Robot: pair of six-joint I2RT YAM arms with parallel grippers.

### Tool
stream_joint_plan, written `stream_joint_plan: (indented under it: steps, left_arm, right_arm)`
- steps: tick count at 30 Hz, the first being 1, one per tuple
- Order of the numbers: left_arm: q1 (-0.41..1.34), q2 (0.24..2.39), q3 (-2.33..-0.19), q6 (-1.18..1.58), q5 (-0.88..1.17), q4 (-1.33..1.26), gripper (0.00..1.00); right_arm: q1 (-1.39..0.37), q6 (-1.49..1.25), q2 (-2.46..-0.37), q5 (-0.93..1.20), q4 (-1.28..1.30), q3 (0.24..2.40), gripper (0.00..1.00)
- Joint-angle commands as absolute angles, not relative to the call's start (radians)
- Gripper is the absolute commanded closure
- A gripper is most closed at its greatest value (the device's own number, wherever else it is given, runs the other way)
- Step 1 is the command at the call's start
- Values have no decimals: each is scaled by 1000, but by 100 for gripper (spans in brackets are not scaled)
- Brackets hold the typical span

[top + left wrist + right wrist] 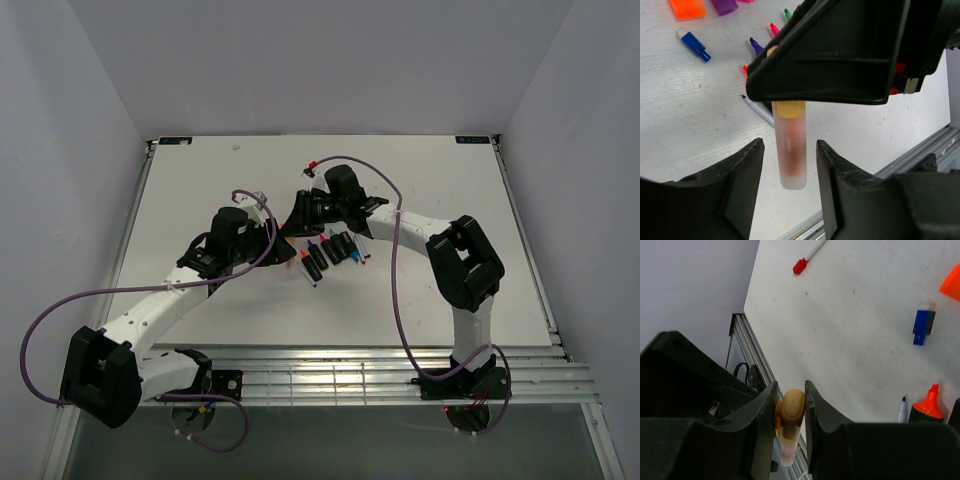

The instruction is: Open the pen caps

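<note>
The white worktop (pixel 450 190) has small marks. Grey walls (pixel 70 150) stand around it. Metal rails (pixel 330 375) run along its near edge.

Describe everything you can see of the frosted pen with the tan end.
The frosted pen is a short translucent plastic tube, reddish inside, with a tan end. The right pincer clamps that tan end, holding it up. Its frosted length hangs between the fingers of the open left pincer, gaps on both sides, nothing touching there.
</note>
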State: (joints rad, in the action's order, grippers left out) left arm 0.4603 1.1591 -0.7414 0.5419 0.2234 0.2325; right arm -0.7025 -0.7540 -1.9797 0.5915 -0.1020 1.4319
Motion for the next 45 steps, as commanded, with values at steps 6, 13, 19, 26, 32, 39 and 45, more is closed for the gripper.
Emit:
stream_joint_plan:
  steps: [6, 13, 19, 26, 32, 39, 45]
  left_arm:
    - [460, 1111, -671, 553, 480, 95, 38]
    - [460, 1134, -586, 673, 642, -124, 45]
    - [462, 1106, -549, 732, 742, -256, 49]
    - [462, 1108, -534, 770, 787, -304, 48]
    - [462, 1118, -532, 787, 801, -316, 67]
    - [462, 1124, -529, 798, 781, -307, 98]
    - [463, 1115, -580, 713, 576, -85, 100]
  right_arm:
    - [-649, -765, -1812, 833, -383, 1209, 92]
    - [-637, -828, -1735, 914, -566, 1112, 92]
    - [-637, -900, -1741, 951, -688, 1097, 92]
    - [-637, -1077, -1773, 973, -939, 1049, 92]
    - [-637, -1111, -1793, 963, -989, 1035, 92]
    - [-637, -876, -1755, 839, -608, 1089, 92]
    - [-641, -620, -1735, 577, -142, 1219, 92]
